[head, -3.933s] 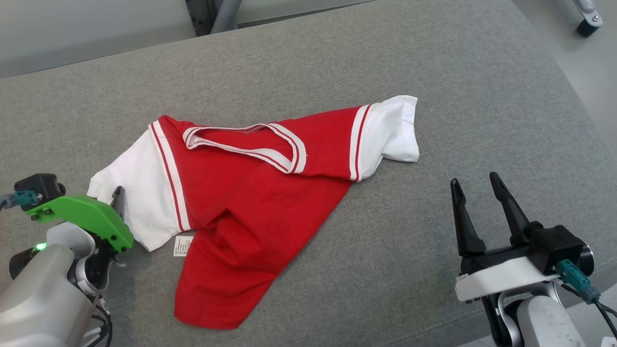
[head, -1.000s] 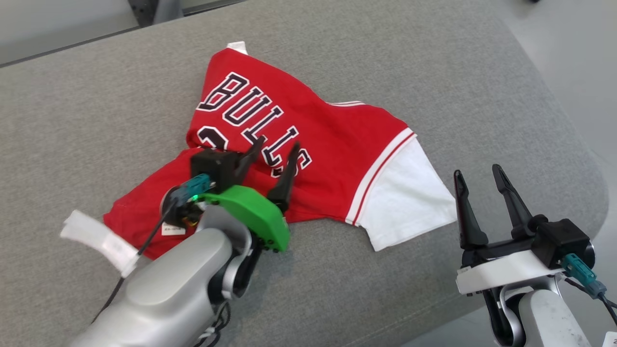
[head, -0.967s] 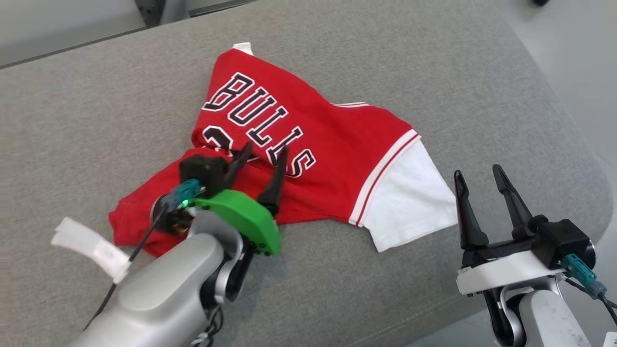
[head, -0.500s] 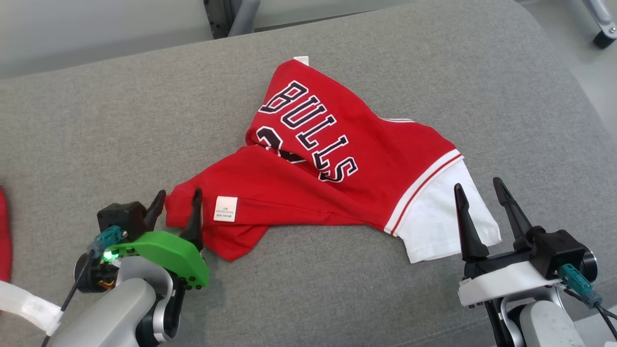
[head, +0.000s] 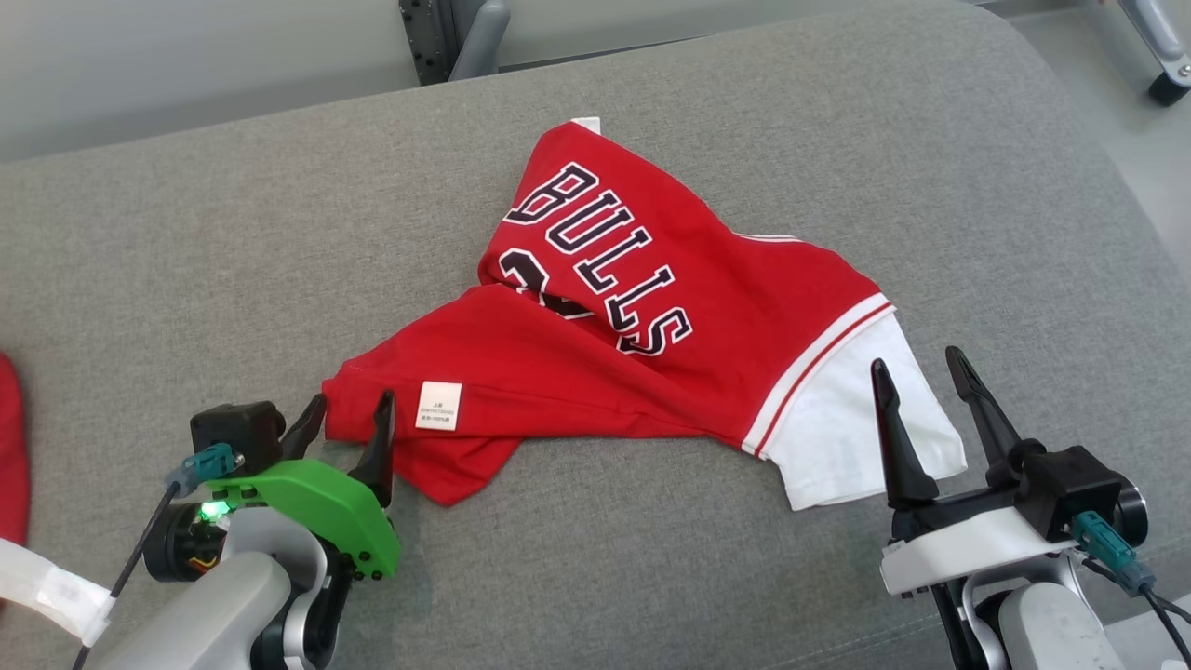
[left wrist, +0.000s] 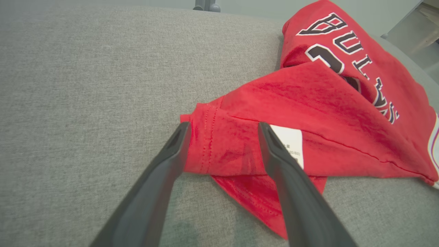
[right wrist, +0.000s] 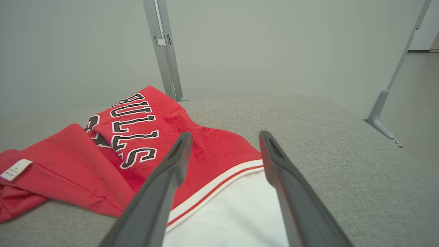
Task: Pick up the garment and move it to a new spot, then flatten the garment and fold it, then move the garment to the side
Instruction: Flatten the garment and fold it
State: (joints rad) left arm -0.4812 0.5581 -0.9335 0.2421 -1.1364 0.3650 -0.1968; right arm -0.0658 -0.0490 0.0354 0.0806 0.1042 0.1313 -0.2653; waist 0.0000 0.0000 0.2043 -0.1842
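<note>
Compared with the earliest frame, the garment point(head: 651, 372) now shows its lettered side instead of the neckline. The left gripper point(head: 351, 402), which earlier hung over the middle of the cloth, has drawn back to the lower left corner of the garment.

The pick-up and the move to a new spot look done: the garment lies released on the grey cloth-covered table point(head: 186, 242), held by neither gripper. Flattening is not done, since the lower part is doubled over the number and bunched near the front edge. Folding and moving it aside are also left.

At the far left edge a sliver of red point(head: 9, 447) shows, perhaps more cloth; too little is visible to say. The left gripper's fingers are spread wide. In the left wrist view point(left wrist: 223, 125) the stitched hem corner point(left wrist: 200, 144) lies between their tips, though I cannot tell whether they touch it. Just to the right sits the white label point(head: 438, 406), then the BULLS lettering point(head: 600, 256) running up and away. The white sleeve point(head: 837, 447) ends the garment on the right. The right gripper point(head: 916, 361) also has its fingers spread, holding nothing. In the right wrist view point(right wrist: 225, 134) the sleeve and its striped band lie under and between them.
</note>
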